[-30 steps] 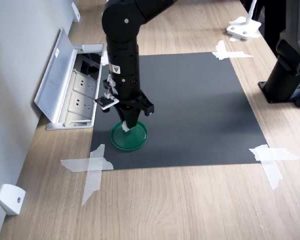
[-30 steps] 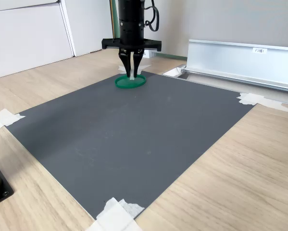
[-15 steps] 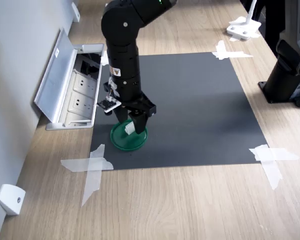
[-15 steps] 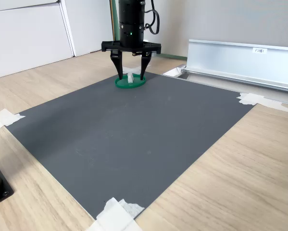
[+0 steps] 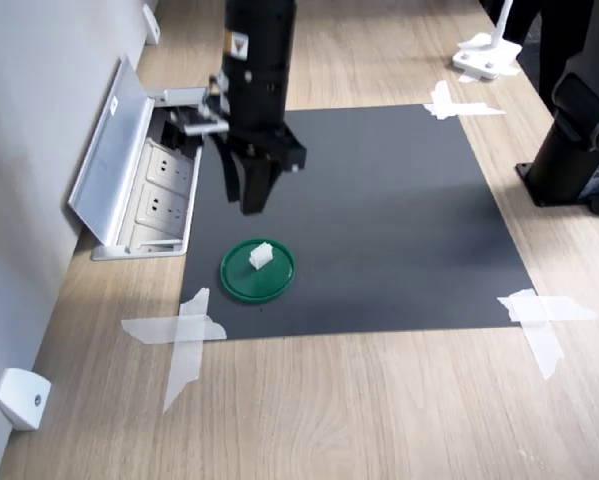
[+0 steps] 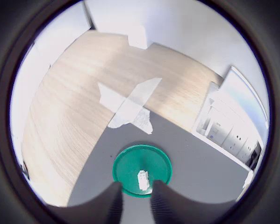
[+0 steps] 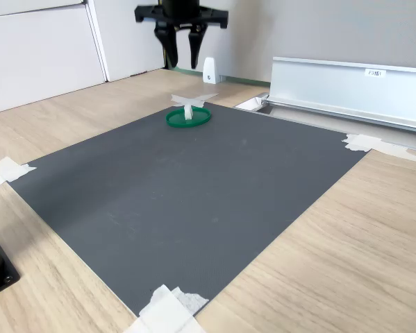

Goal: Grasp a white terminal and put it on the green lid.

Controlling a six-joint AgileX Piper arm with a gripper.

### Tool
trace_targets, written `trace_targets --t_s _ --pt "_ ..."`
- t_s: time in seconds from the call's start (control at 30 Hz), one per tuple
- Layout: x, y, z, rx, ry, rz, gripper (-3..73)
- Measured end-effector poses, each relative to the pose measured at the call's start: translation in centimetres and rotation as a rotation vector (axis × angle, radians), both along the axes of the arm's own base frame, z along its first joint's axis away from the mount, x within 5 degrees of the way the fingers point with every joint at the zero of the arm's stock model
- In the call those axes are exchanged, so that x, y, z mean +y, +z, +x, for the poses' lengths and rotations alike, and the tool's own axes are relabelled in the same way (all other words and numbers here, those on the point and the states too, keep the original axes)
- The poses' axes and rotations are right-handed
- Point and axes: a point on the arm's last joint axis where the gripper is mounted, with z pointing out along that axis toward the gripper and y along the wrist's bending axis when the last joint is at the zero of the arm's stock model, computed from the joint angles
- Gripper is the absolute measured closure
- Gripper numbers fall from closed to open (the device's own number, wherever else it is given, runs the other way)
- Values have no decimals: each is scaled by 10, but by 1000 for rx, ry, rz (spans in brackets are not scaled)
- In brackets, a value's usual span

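Note:
The green lid [image 5: 235,281] lies near a corner of the black mat [image 5: 379,200], by a tape cross. The white terminal [image 5: 260,256] rests on the lid, free of the fingers; both exterior views show it, and it is small and upright in the second exterior view [image 7: 188,112] on the lid [image 7: 177,120]. My gripper [image 5: 249,200] hangs well above the lid, open, with nothing between its fingers. In the second exterior view the gripper [image 7: 182,54] is high over the lid. The wrist view looks down past the gripper [image 6: 136,205] at the lid [image 6: 130,163] and terminal [image 6: 143,180].
An open socket box with a raised silver flap [image 5: 119,160] sits beside the mat in the first exterior view's left. Tape crosses [image 5: 184,330] hold the mat's corners. A black base [image 5: 579,150] stands at the first exterior view's right. A white wedge piece [image 5: 19,398] lies at the wall.
The gripper opened and left the white terminal on the green lid, then rose straight up and away from it. The terminal and lid stay in place.

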Motion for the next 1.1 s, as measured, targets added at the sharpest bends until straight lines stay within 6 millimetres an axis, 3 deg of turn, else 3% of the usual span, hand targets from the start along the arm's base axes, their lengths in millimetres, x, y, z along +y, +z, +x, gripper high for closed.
trace_targets --t_s 0.13,0.33,0.43,0.63,0.77,0.87,0.97,1.1 --pt "-18 22 -14 -52 -78 3 677" --pt "-52 56 -63 -263 -210 -25 700" --pt "-69 69 -102 -408 -291 -26 700" --pt "-91 67 -185 -751 -472 -18 700" --pt "-90 56 -242 -984 -550 10 700" --pt "-85 34 -274 -1061 -575 44 701" --pt "-81 3 -298 -1087 -580 56 701" --pt "-79 -31 -314 -1103 -568 31 701"
